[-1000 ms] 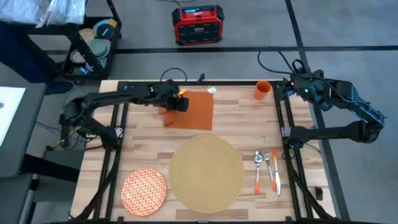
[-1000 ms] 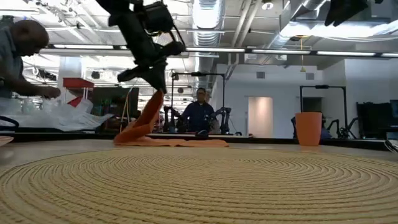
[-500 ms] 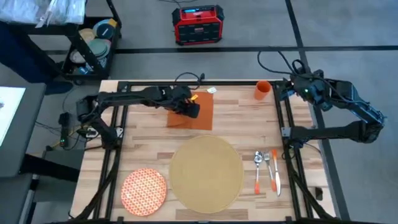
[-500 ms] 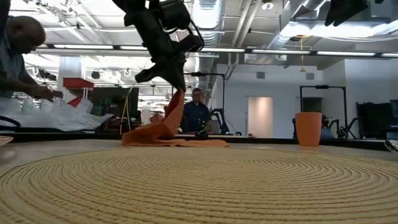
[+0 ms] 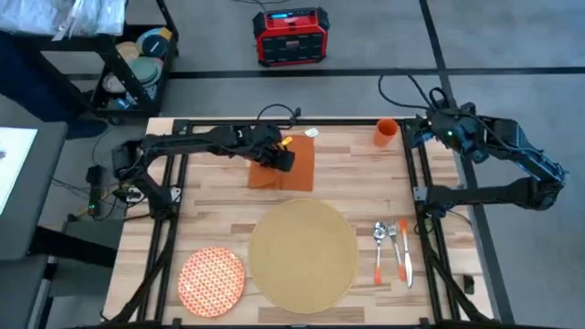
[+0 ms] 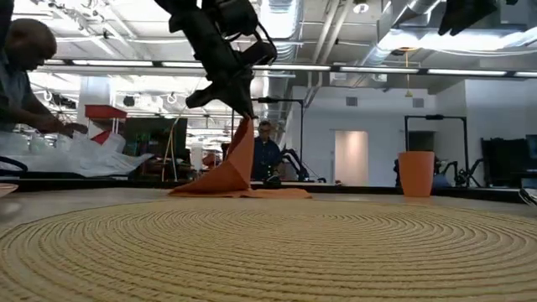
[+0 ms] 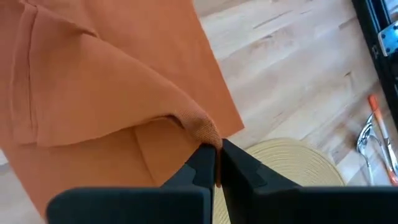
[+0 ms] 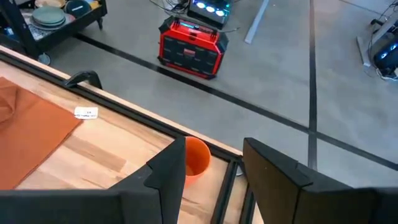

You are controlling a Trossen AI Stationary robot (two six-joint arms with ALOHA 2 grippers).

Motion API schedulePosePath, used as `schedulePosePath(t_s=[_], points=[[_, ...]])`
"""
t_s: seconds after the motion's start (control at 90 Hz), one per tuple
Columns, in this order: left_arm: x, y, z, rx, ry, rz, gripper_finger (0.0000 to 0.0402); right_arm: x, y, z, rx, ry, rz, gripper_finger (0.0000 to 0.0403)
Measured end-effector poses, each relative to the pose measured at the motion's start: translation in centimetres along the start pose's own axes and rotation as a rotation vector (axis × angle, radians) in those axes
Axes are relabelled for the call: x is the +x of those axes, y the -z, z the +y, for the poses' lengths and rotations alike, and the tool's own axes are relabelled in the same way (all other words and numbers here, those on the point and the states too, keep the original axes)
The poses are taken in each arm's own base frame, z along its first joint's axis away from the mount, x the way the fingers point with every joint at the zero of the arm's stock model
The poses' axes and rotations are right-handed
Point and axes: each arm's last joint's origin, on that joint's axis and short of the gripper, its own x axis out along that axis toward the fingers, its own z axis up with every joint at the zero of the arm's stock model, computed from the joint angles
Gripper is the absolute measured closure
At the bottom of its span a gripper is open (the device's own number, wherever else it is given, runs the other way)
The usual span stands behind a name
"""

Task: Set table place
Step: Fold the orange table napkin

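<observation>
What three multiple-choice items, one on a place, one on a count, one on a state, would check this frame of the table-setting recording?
1. Where does the plate lie?
A. On the placemat
B. On the bare table, beside the placemat, on the left arm's side
C. Under the napkin

2. How many pieces of cutlery lie beside the placemat?
A. One
B. Three
C. Five

3. What is the left pincer doing?
A. Shut on the napkin, lifting a corner
B. Open above the cup
C. Resting on the plate

Answers:
1. B: the high view shows the plate on the table, clear of the mat.
2. B: a spoon, a fork and a knife lie side by side.
3. A: the left wrist view shows the fingers pinching the napkin, and the low view shows it raised in a peak. The right pincer waits open near the cup.
</observation>
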Motion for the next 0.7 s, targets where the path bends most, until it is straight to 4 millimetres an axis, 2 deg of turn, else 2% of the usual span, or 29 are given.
schedulePosePath(t_s=[0.244, 0.322, 0.6, 0.7], points=[[0.0, 0.0, -0.2, 0.042, -0.008, -0.028, 0.0402, 0.0, 0.0, 0.0, 0.0, -0.001, 0.0, 0.0251], [0.7, 0.2, -0.5, 0.074, -0.002, -0.024, 0.0401, 0.0, 0.0, 0.0, 0.0, -0.003, 0.0, 0.0248], [6.3, 1.8, -1.8, 0.083, 0.055, 0.065, 0.035, 0.0, 0.1, 0.1, 0.0, -0.05, 0.023, 0.0237], [7.7, 2.0, -2.2, 0.06, 0.072, 0.059, 0.0331, 0.0, 0.1, 0.1, 0.0, -0.053, 0.024, 0.0235]])
